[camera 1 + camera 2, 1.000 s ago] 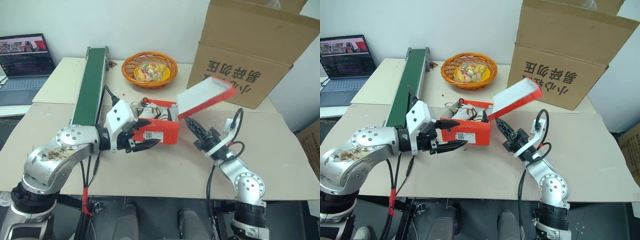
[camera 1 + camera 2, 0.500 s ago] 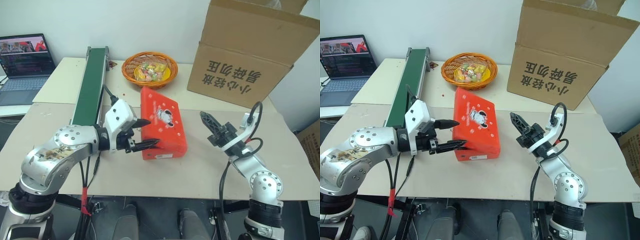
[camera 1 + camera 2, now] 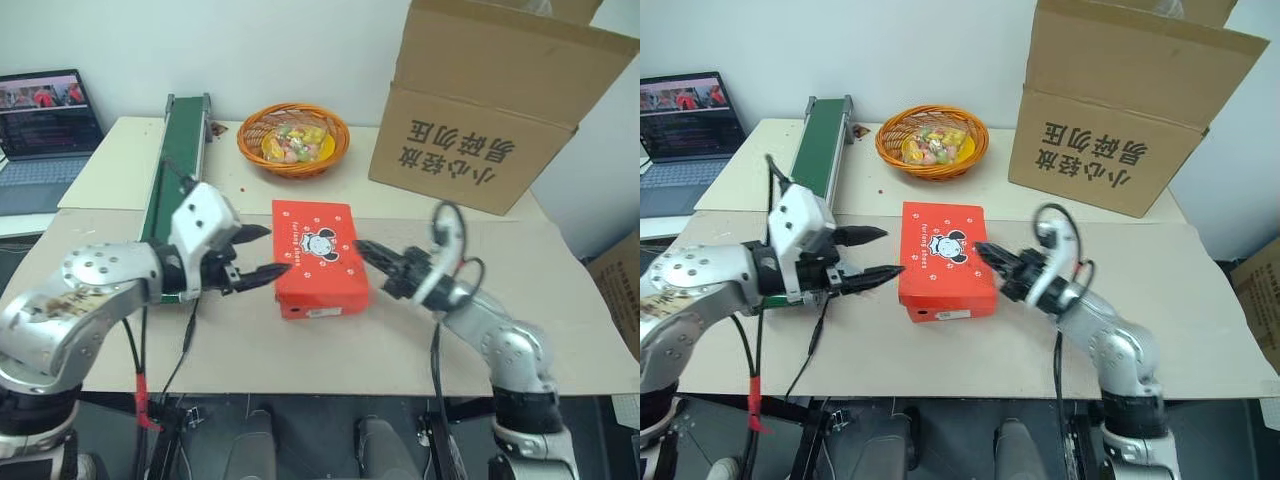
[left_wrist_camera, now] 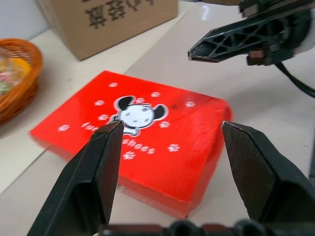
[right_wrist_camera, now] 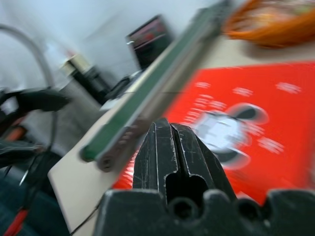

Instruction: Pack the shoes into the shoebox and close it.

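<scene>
- The shoebox [image 3: 318,256] lies flat on the counter [image 3: 560,300], lid down — between the two arms.
- Left gripper [image 3: 262,252] just beside its left edge, jaws spread, gripping nothing.
- Right gripper [image 3: 370,253] at its right edge, jaws clenched, empty.

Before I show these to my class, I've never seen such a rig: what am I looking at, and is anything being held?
It is a two-armed humanoid robot at a table. The two wide pictures come from its head; the two close ones from cameras on its wrists. The red shoebox lies shut on the table. The left hand is open beside the box, the right hand is shut at its other side; neither holds anything. Behind are a basket of sweets, a green conveyor, a brown carton and a laptop.
</scene>
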`<act>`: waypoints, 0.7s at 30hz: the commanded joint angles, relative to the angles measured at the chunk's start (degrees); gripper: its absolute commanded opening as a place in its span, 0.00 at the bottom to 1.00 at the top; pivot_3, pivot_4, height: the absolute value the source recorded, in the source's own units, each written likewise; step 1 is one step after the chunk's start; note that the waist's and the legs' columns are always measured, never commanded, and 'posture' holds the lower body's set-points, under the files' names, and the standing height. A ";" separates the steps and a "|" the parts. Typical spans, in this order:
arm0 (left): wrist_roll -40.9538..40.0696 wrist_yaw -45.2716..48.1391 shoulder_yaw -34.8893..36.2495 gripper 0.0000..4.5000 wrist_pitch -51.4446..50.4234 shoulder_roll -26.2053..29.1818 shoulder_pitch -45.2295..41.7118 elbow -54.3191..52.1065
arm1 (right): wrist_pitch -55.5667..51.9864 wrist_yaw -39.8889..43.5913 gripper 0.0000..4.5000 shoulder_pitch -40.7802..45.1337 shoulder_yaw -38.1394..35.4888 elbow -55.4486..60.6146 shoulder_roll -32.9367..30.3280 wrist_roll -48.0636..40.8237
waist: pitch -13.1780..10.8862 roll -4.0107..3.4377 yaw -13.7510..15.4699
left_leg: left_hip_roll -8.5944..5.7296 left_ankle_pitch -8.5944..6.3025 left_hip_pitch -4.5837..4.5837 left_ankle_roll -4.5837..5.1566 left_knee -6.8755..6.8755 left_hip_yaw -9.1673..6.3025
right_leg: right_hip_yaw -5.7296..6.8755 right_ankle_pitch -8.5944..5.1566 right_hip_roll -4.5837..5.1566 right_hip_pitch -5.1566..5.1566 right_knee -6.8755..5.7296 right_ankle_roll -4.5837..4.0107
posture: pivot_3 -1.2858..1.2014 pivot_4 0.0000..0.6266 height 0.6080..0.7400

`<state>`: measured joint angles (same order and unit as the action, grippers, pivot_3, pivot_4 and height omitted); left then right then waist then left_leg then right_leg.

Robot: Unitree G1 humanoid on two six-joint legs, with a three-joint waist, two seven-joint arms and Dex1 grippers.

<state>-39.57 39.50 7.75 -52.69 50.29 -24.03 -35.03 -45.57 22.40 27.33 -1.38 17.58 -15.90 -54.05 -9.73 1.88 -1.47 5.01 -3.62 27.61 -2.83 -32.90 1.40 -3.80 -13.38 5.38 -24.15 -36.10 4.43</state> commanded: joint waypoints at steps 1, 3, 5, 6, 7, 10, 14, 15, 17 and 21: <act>-0.02 -0.82 1.00 0.75 0.74 -0.07 -0.75 -1.03 | 1.38 2.18 0.01 12.87 1.78 -2.66 1.27 2.61 | -0.01 -0.01 0.07 | -0.01 0.00 0.04 0.00 -0.01 0.01 | 0.00 0.01 0.01 -0.04 0.02 0.01 | 0.52 0.24 0.86; -0.48 -1.46 0.77 0.75 0.25 -0.51 -0.90 -1.81 | 2.80 2.92 0.01 16.97 1.44 -5.00 2.14 3.86 | 0.00 0.00 0.62 | 0.00 0.00 0.02 0.00 0.00 0.00 | 0.03 0.01 0.00 -0.04 0.04 -0.03 | 0.52 0.24 0.86; -0.62 -1.79 0.70 0.75 0.07 -0.64 -0.82 -2.16 | 3.83 3.68 0.01 18.88 1.57 -6.39 2.59 5.39 | 0.01 0.02 1.05 | -0.01 0.00 0.02 0.00 0.03 0.00 | 0.04 0.00 0.00 -0.09 0.07 -0.04 | 0.52 0.24 0.86; -0.64 -2.02 0.69 0.75 0.02 -0.67 -0.66 -2.49 | 4.23 4.47 0.01 19.56 2.07 -7.28 2.53 6.49 | 0.01 0.02 1.11 | -0.02 0.00 0.03 0.00 0.02 0.00 | 0.05 -0.02 0.01 -0.09 0.09 -0.03 | 0.52 0.24 0.86; -0.83 -2.36 0.83 0.75 -0.17 -0.76 -0.59 -2.75 | 4.74 5.36 0.01 19.81 2.77 -8.42 2.50 7.79 | 0.01 0.02 1.10 | -0.02 0.00 0.04 0.00 0.02 0.02 | 0.05 -0.02 0.03 -0.09 0.09 -0.04 | 0.52 0.24 0.86; -1.77 -3.59 1.37 0.75 -1.11 -0.97 -0.94 -3.57 | 6.75 7.31 0.01 18.67 9.83 -13.41 1.03 17.00 | 0.01 0.02 0.87 | -0.01 0.00 0.04 -0.01 0.01 0.04 | 0.05 0.04 0.03 -0.02 0.02 -0.08 | 0.52 0.24 0.86; -2.84 -4.66 1.74 0.75 -2.11 -1.16 -1.37 -4.04 | 8.84 7.34 0.01 18.90 19.70 -20.59 -0.29 29.41 | 0.01 0.03 0.56 | 0.00 0.00 0.02 -0.01 0.02 0.05 | 0.05 0.05 0.01 -0.05 -0.03 -0.09 | 0.52 0.24 0.86; -2.93 -4.83 1.72 0.75 -2.16 -1.13 -1.30 -4.13 | 9.62 7.26 0.01 19.84 21.58 -23.25 -0.04 32.28 | 0.01 0.03 0.51 | 0.00 0.00 0.03 -0.01 0.02 0.05 | 0.04 0.05 0.01 -0.05 -0.03 -0.09 | 0.52 0.24 0.86; -2.63 -5.12 1.28 0.75 -1.92 -1.16 -1.24 -3.94 | 10.81 8.39 0.01 21.24 24.65 -27.62 0.57 36.43 | 0.01 0.03 0.49 | 0.00 0.00 0.09 -0.01 0.02 0.06 | 0.03 0.05 0.01 -0.10 -0.03 -0.09 | 0.52 0.24 0.86; -2.05 -5.28 -0.21 0.75 -1.34 -1.50 -2.35 -3.41 | 15.42 12.69 0.01 20.48 31.60 -33.47 0.99 44.21 | 0.01 0.03 0.50 | 0.00 0.00 0.11 -0.01 0.02 0.06 | 0.03 0.04 -0.02 -0.10 -0.03 -0.08 | 0.52 0.24 0.86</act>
<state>-41.77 34.56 7.42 -55.14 49.08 -24.70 -37.38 -33.29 32.65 47.97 26.98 -14.53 -14.97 -13.47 -9.72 1.91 -0.98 5.01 -3.62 27.70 -2.84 -32.89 1.46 -3.76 -13.34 5.37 -24.23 -36.14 4.35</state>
